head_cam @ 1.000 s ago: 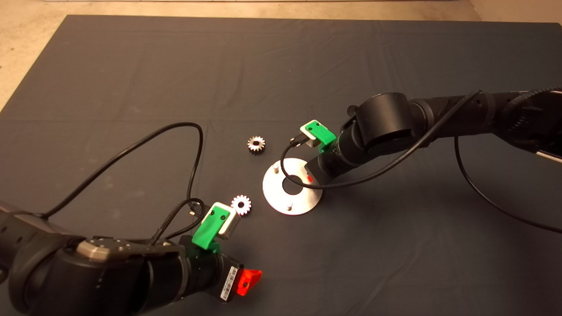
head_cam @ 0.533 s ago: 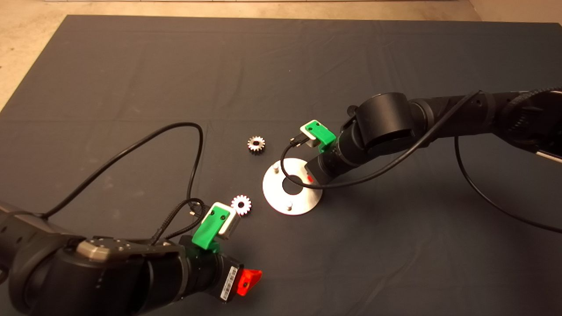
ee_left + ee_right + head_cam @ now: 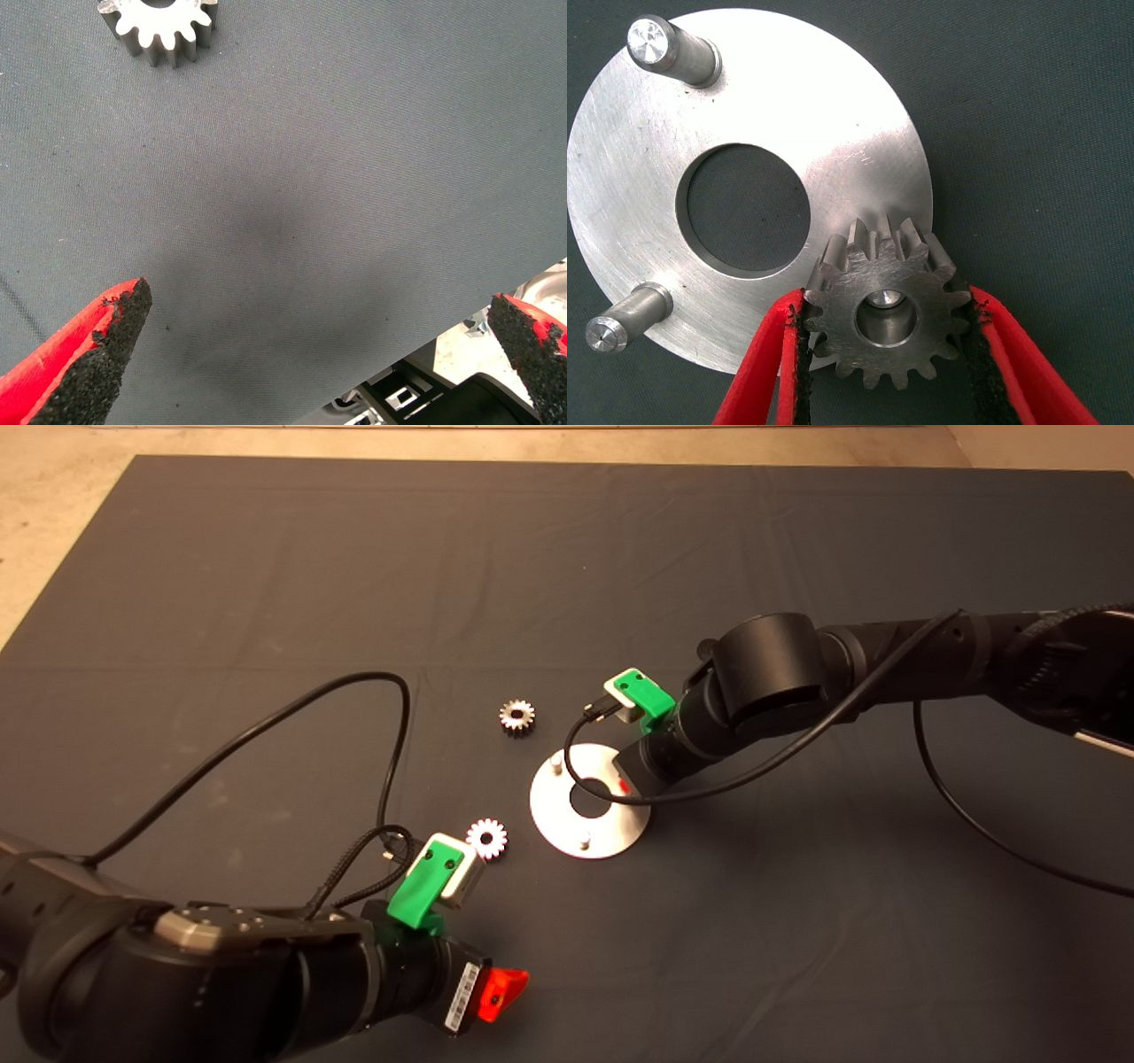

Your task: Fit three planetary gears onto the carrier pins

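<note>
The shiny round disc (image 3: 567,815) lies mid-mat, with two bare carrier pins (image 3: 555,763) (image 3: 584,839) standing on it. My right gripper (image 3: 625,785) hovers over the disc's right edge, mostly hidden by its wrist. In the right wrist view that gripper (image 3: 888,303) is shut on a planetary gear (image 3: 873,279), and a pin's tip shows through the gear's centre hole. The disc (image 3: 647,168) also shows the two bare pins (image 3: 664,49) (image 3: 625,320) there. Two loose gears (image 3: 516,716) (image 3: 486,838) lie on the mat. My left gripper (image 3: 498,992) is open and low near the front edge.
The left wrist view shows bare mat between that gripper's (image 3: 319,354) wide-apart fingers, with one loose gear (image 3: 164,31) beyond them. Black cables (image 3: 390,717) loop over the mat from both arms. Beige floor (image 3: 53,505) borders the mat at the far left.
The right arm's elbow has shifted slightly to the left, with its gripper still over the disc. The left arm and the loose gears have not moved.
</note>
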Motion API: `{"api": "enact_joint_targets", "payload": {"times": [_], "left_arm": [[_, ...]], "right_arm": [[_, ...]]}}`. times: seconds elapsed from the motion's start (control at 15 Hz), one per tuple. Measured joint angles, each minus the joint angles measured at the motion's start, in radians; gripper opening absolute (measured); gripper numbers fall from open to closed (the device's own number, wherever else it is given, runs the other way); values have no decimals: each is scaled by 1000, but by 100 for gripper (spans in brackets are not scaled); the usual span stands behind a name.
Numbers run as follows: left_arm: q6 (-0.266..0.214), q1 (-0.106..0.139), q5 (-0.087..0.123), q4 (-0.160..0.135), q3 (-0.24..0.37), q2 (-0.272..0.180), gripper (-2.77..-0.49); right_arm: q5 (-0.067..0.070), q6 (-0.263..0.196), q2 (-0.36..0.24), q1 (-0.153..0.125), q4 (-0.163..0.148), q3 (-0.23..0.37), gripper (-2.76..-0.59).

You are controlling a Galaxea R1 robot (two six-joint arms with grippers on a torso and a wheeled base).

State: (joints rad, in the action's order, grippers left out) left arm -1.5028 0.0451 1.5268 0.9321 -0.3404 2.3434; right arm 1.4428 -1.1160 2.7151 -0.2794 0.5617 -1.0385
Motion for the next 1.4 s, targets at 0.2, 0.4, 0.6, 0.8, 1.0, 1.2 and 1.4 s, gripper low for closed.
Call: {"api": "enact_joint_targets", "payload": {"times": [0.2,0.4,0.6,0.8,1.0,1.2,1.4], "left_arm": [[0,0,0,0,0,0,-50],[0,0,0,0,0,0,-50],[0,0,0,0,0,6,-50],[0,0,0,0,0,11,-50],[0,0,0,0,0,13,-50],[0,0,0,0,0,16,-50],[0,0,0,0,0,16,-50]], "right_arm": [[0,0,0,0,0,0,-243],[0,0,0,0,0,0,-240],[0,1,0,0,0,0,-238],[0,1,0,0,0,-1,-232],[3,1,0,11,1,-1,-232],[1,1,0,13,1,-1,-225],[1,1,0,10,1,-1,-217]]}}
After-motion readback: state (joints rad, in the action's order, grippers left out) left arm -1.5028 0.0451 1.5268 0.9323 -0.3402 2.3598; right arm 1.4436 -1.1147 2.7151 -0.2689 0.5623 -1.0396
